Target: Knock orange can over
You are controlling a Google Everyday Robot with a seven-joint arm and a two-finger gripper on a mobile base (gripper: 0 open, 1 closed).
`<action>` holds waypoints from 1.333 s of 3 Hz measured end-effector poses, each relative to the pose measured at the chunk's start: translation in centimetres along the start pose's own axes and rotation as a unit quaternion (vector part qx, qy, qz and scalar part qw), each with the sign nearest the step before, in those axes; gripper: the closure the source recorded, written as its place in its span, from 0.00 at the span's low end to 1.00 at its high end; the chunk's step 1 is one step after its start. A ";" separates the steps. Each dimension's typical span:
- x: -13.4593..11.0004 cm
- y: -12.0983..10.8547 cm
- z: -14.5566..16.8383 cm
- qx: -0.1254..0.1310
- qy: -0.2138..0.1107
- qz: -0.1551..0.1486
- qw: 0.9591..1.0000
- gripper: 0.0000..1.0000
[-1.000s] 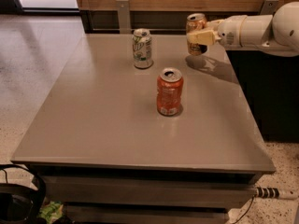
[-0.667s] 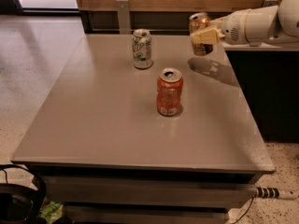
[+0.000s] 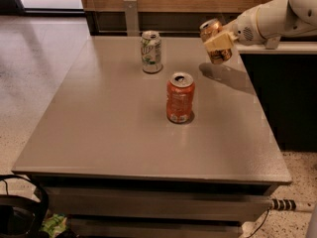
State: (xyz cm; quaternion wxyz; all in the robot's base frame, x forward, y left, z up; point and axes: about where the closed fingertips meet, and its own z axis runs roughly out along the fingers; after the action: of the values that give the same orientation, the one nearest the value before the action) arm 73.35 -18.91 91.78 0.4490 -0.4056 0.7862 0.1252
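Pinching the orange can (image 3: 221, 54), our gripper (image 3: 218, 40) held it tilted, clear of the table (image 3: 99, 133); the red-orange can (image 3: 180, 97) stood lower left of it, the white-and-green can (image 3: 151, 51) farther left.

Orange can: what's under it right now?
The orange can hangs tilted above the far right corner, the gripper shut on its middle. Beneath: bare table and the can's shadow, nothing else. A finger covers the label.
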 end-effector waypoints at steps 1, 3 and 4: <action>1.3 -0.1 0.5 0.005 0.053 -0.014 0.998 1.00; 3.0 0.1 1.6 0.001 0.109 -0.027 0.994 1.00; 3.7 0.4 2.6 -0.006 0.142 -0.036 0.989 1.00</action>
State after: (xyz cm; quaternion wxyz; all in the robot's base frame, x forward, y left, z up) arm 73.64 -19.14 87.20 0.3341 -0.4498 0.8265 0.0549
